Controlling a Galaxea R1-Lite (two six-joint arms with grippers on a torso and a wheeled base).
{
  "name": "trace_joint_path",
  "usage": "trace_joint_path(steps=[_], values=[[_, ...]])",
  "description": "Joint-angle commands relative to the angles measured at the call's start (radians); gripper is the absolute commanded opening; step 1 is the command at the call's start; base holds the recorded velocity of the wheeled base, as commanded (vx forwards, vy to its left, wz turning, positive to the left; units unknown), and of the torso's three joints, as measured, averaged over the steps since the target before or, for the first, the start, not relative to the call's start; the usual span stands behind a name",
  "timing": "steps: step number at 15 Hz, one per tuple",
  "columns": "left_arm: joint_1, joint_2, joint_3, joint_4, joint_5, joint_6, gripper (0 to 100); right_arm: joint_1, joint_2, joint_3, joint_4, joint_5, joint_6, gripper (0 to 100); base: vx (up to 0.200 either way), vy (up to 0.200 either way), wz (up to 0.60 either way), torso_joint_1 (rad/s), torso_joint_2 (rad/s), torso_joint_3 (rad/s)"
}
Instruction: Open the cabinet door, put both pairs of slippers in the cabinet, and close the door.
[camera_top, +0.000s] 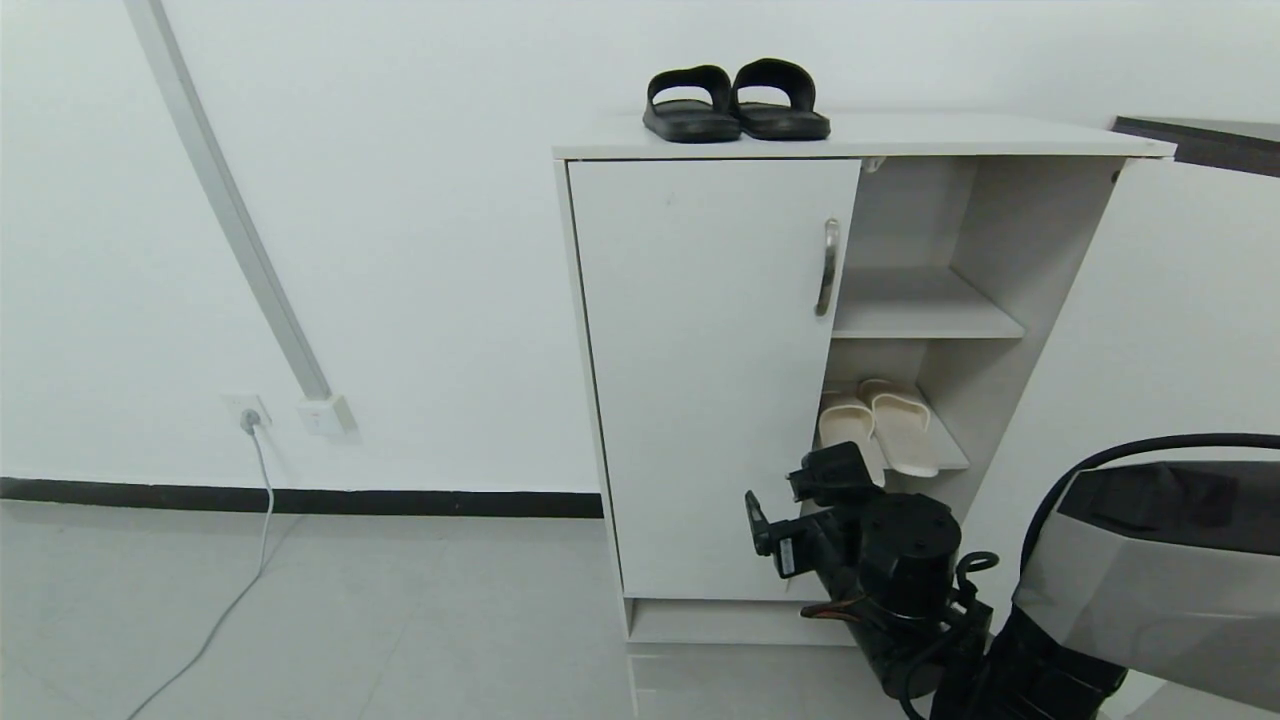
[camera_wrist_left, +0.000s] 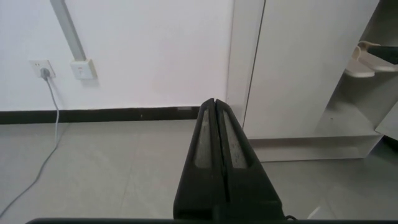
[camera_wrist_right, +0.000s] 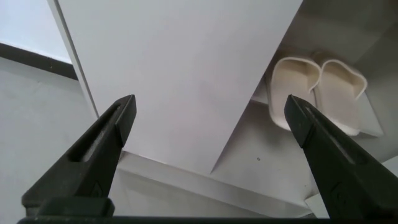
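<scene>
Lifting the black slippers (camera_top: 735, 100) off the left half of the cabinet top (camera_top: 1000, 133) needs the spread right tool (camera_wrist_right: 208, 102) raised high (cream slippers (camera_top: 880, 425) sit on the lower shelf (camera_top: 952, 458)); the left tool (camera_wrist_left: 214, 109) is pressed together.

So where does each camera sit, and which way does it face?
Head view: on the head, facing down at the cabinet; right gripper shows low, open.
Left wrist view: low, facing wall and cabinet side; left gripper shows, shut.
Right wrist view: facing the closed door; right gripper open.
Shared: cream slippers inside the cabinet, in all three.
</scene>
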Motion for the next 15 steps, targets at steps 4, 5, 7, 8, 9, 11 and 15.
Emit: trace_joint_path(steps=[4,5,7,8,9,11,15], values=[[0.000,0.001,0.001,0.002,0.000,0.000,0,0.000,0.004,0.002,0.002,0.000,0.000,100,0.000,0.000,0.00,0.035,-0.36,-0.356],[0.000,0.001,0.001,0.002,0.000,0.000,0,0.000,0.004,0.002,0.004,0.000,0.000,100,0.000,0.000,0.00,0.032,-0.51,-0.354],[0.000,0.001,0.001,0.002,0.000,0.000,0,0.003,0.005,0.002,0.004,0.000,0.000,100,0.000,0.000,0.00,0.112,-0.48,-0.354],[0.001,0.001,0.001,0.002,0.000,0.000,0,0.003,0.004,0.002,0.004,0.000,0.000,100,0.000,0.000,0.00,0.124,-0.46,-0.339],[0.000,0.001,0.001,0.002,0.000,0.000,0,0.003,0.004,0.004,0.004,0.000,0.000,100,0.000,0.000,0.00,0.119,-0.46,-0.325],[0.000,0.001,0.001,0.002,0.000,0.000,0,0.003,0.005,0.005,0.004,0.001,0.000,100,0.000,0.000,0.00,0.141,-0.46,-0.325],[0.000,0.001,0.001,0.002,0.000,0.000,0,0.000,0.005,0.005,0.004,0.001,0.001,100,0.000,0.000,0.00,0.160,-0.47,-0.317]])
